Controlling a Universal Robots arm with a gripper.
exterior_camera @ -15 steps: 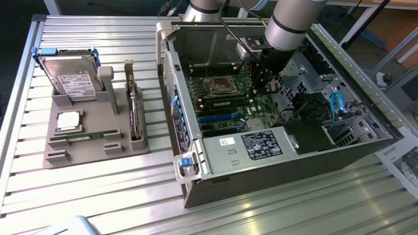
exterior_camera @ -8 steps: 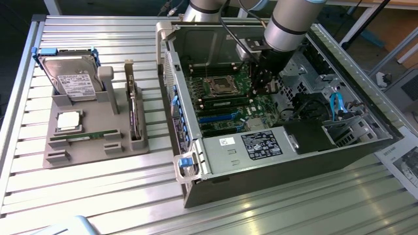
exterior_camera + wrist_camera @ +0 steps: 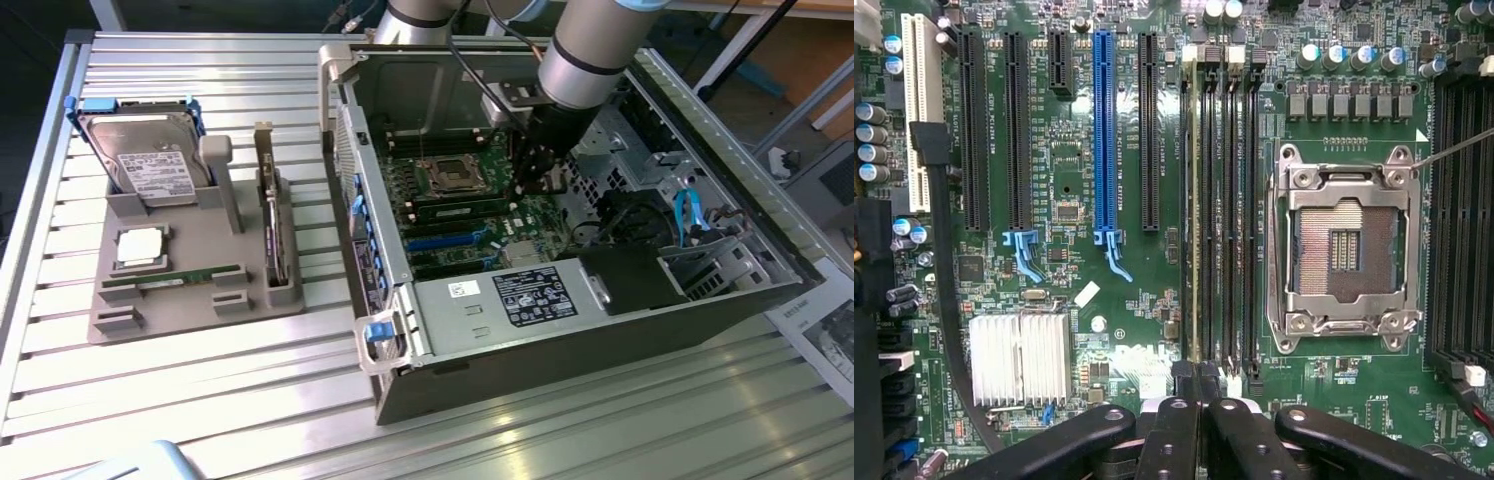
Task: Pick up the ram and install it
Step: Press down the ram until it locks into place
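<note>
1. The gripper is seen in the wrist view with its two black fingers brought fully together, the tips meeting with no gap.
2. The ram is viewed edge-on as a thin yellow-green line. It stands upright in the memory slot furthest from the socket, among a bank of long black slots on the motherboard.
3. The closed fingertips sit directly over the near end of the ram, in line with its top edge. Whether the edge is pinched or only touched cannot be told.
4. Just beside the slot bank, a square processor socket is noted: a bright metal frame, open, with a field of fine gold contacts.
5. On the other side of the ram, long black expansion slots and one blue slot run parallel to it. A ribbed silver heatsink is set near the gripper's side of the board.
6. In the exterior view the arm is reached down into the open dark metal case, with the gripper low over the green board near the socket.
7. The case is laid on its side on a ribbed, pale metal desk.
8. Toward the exterior view's left, well apart from the case, a matte gray moulded holder is placed. It carries a hard drive, a square silver chip, an upright dark card and a thin green strip lying in a groove.
</note>
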